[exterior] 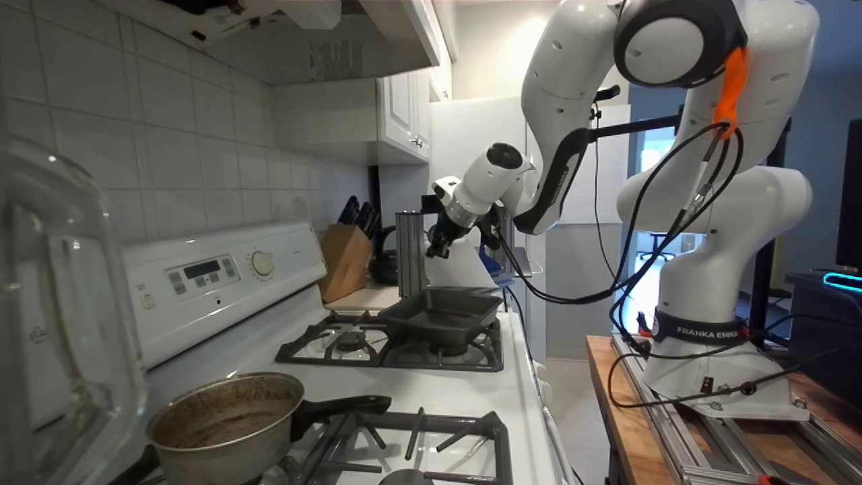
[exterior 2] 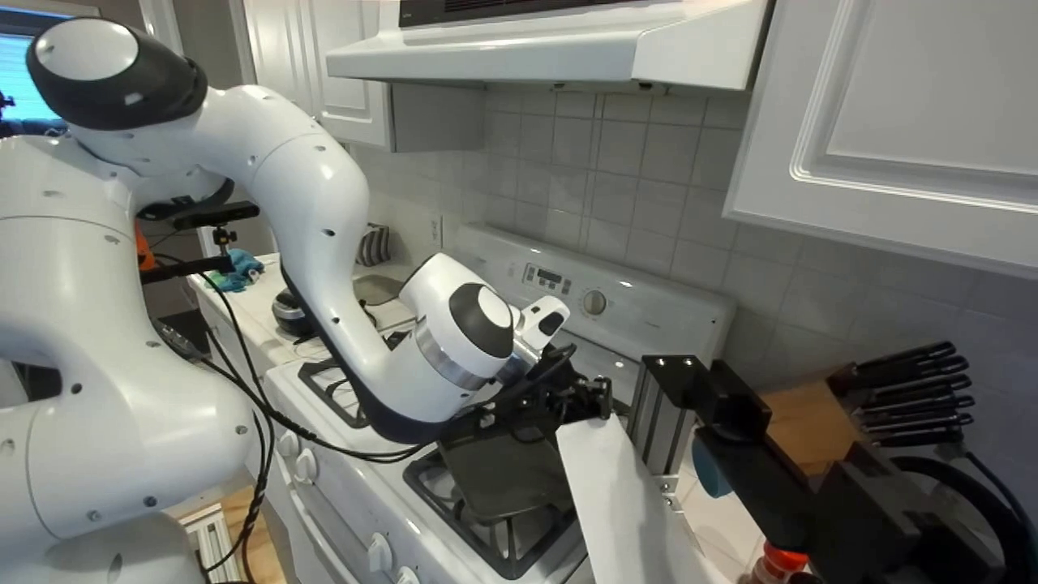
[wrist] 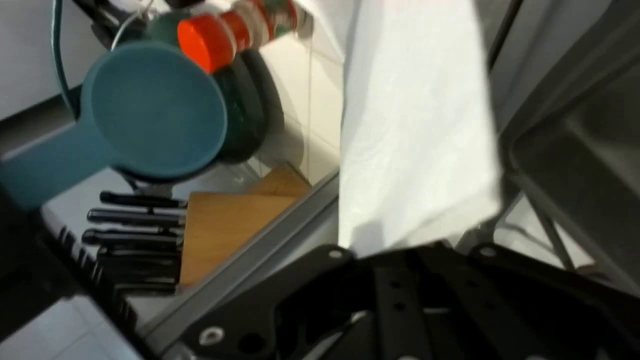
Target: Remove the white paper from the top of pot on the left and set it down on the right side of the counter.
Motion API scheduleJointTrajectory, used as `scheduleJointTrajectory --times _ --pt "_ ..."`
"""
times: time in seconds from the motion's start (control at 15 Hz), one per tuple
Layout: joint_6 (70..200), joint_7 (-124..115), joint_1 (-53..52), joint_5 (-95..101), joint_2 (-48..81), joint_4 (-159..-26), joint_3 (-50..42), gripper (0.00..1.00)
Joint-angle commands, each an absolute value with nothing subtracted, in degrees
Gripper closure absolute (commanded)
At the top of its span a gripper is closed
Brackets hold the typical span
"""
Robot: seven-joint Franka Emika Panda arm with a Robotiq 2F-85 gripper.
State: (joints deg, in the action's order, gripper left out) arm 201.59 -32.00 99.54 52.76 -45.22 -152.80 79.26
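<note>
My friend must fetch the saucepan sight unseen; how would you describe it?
In an exterior view, find the white gas stove. On its foreground end sits the saucepan, black handle jutting out. Unlike the square, dark griddle pan farther back, it's round, pale metal, brown-stained inside.

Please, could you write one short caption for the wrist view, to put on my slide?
Wrist view: the gripper holds white paper, with a wooden knife block and a red-capped container beyond.
</note>
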Motion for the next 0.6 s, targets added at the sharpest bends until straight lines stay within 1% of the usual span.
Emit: scheduleJointTrajectory --times 0.0,0.13,0.2,0.53 --pt "190.0 -20.1 97.5 44.1 -32.4 -157.8 81.3 1.0" --pt "184.3 -15.2 96.7 38.4 -27.4 -159.2 81.7 1.0" --pt "182.0 -21.3 97.9 44.7 -25.4 -157.7 81.3 1.0" --pt "173.4 -20.5 96.8 40.9 -17.2 -156.3 79.1 1.0"
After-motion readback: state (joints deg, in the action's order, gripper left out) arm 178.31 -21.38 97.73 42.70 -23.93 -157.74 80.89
